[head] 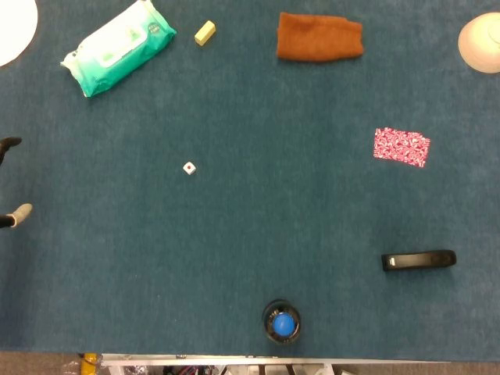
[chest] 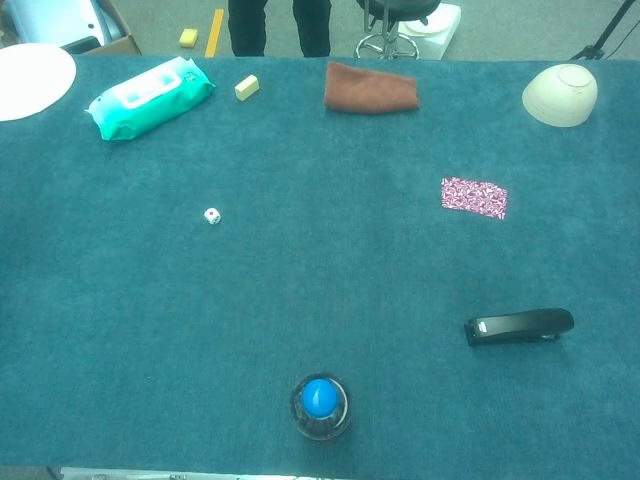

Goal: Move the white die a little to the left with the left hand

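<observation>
The white die (head: 189, 168) sits alone on the blue surface (head: 258, 219), a bit left of the middle, below the packet of wet wipes (head: 117, 48) and well apart from everything else. Nothing touches it.

Of the left hand (head: 12, 181) I see only two fingertips at the very left edge of the head view, one dark and one pale, spread apart with nothing between them; so it looks released, but most of it is hidden. The chest view does not show it at all. The right hand is in neither view.

To my judgement the task is at its start: the reach is not yet done. Next, the left hand must travel to the right over the surface, come down on the small die, take it delicately, and set it slightly further left.
</observation>
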Controlling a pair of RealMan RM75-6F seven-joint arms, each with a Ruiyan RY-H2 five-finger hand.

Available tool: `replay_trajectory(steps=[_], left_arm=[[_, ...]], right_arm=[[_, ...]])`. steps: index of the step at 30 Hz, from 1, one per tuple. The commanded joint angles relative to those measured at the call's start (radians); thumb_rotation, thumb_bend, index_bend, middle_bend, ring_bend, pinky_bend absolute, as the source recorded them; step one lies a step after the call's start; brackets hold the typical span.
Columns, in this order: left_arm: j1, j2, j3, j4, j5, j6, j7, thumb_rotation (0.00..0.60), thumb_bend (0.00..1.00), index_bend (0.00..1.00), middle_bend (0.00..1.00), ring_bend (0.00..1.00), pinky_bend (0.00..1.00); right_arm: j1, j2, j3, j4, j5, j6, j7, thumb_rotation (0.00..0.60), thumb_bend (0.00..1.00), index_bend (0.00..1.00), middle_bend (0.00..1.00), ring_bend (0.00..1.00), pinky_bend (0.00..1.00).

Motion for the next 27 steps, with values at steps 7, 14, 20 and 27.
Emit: replay_trajectory(steps=[7,14,20,27], left_arm=[[-0.005,0.002,0.005,-0.01,0.007,-0.001,0.011,0.6,0.0,0.2,0.0,0.14,0.41],[-0.006,0.001,0.004,-0.017,0.002,-0.001,0.017,0.6,0.0,0.2,0.0,0.14,0.41],[-0.011,-0.001,0.0,-0.02,-0.008,-0.009,0.017,0.6,0.0,0.2,0.0,0.14,0.41],[-0.023,-0.008,-0.002,-0.027,-0.006,-0.017,0.025,0.6,0.0,0.2,0.0,0.14,0.41]], right_arm=[[-0.015,-0.004,-0.005,0.012,-0.007,0.018,0.017,0.6,0.0,0.4,0.23,0.19,0.28],[-0.006,-0.006,0.003,0.025,-0.015,0.016,0.033,0.6,0.0,0.4,0.24,0.19,0.28],[0.0,-0.002,0.014,0.025,-0.007,0.011,0.039,0.6,0.0,0.4,0.24,0.19,0.28],[0.032,0.021,0.031,0.013,-0.021,-0.014,0.046,0.6,0.0,0.4,0.24,0.19,0.28]])
